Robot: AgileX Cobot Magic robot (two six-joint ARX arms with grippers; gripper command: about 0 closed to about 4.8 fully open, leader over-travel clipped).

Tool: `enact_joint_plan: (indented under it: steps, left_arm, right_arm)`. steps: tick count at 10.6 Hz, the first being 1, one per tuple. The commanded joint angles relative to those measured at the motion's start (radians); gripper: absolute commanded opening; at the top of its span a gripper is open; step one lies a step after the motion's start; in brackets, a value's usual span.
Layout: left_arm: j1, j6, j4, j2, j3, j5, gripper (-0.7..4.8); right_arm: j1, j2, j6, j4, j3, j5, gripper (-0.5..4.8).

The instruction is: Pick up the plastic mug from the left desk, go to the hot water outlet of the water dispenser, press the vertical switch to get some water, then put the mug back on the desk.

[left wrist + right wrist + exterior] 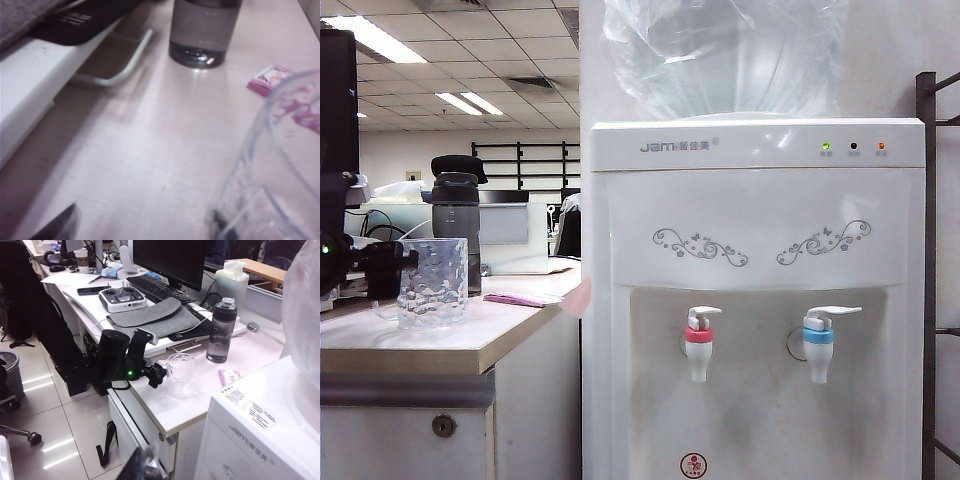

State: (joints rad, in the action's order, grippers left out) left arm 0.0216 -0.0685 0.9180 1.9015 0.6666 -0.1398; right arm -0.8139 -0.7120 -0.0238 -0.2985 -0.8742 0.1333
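Left pincer (159, 375) closing beside the plastic mug (180, 375), seemingly untouching; right pincer's state unclear.

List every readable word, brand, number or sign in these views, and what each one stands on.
"Jami", then small unreadable characters: front panel of the water dispenser.
Round red sign low on the dispenser front: too small to read.
White sticker on the dispenser top: print too small to read.
Pink packet on the left desk: printing blurred.
No other text legible.
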Motion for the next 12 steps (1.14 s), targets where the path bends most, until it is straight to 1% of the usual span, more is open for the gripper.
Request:
enact_joint_plan:
  steps: [1,2,3,4,6,7,8,9,11,12]
  left_arm:
    - [0.000,0.017,0.013,0.009,0.019,0.005,3.40]
    - [0.000,0.017,0.024,0.020,0.031,0.005,2.46]
    - [0.000,0.017,0.024,0.020,0.031,0.005,1.84]
    - [0.000,0.016,0.024,0.020,0.031,0.006,-0.08]
    - [0.000,0.016,0.024,0.020,0.031,0.007,-0.08]
    - [0.000,0.016,0.027,0.017,0.031,0.051,-0.08]
    - [0.000,0.016,0.017,-0.005,0.029,0.077,-0.08]
    - [0.000,0.016,-0.002,-0.031,0.029,0.077,-0.08]
    - [0.000,0.016,-0.048,-0.087,0.029,0.084,-0.08]
    - [0.001,0.016,-0.096,-0.130,0.029,0.106,-0.08]
  right_arm:
    - [0.000,0.000,0.001,0.010,-0.003,-0.001,-0.06]
    - [0.000,0.000,0.001,0.011,-0.003,-0.001,-0.06]
    - [0.000,0.000,0.001,0.011,-0.003,-0.002,-0.06]
    - [0.000,0.000,0.001,0.010,-0.003,-0.002,-0.06]
    - [0.000,0.000,0.001,0.010,-0.003,-0.002,-0.06]
    - [0.000,0.000,0.000,0.011,-0.003,-0.025,-0.06]
    - [0.000,0.000,0.000,0.012,-0.003,-0.090,-0.06]
    - [0.000,0.000,0.001,0.011,-0.003,-0.130,-0.06]
    - [0.000,0.001,0.000,0.014,-0.003,-0.142,-0.06]
    - [0.000,0.001,0.000,0.019,-0.003,-0.142,-0.06]
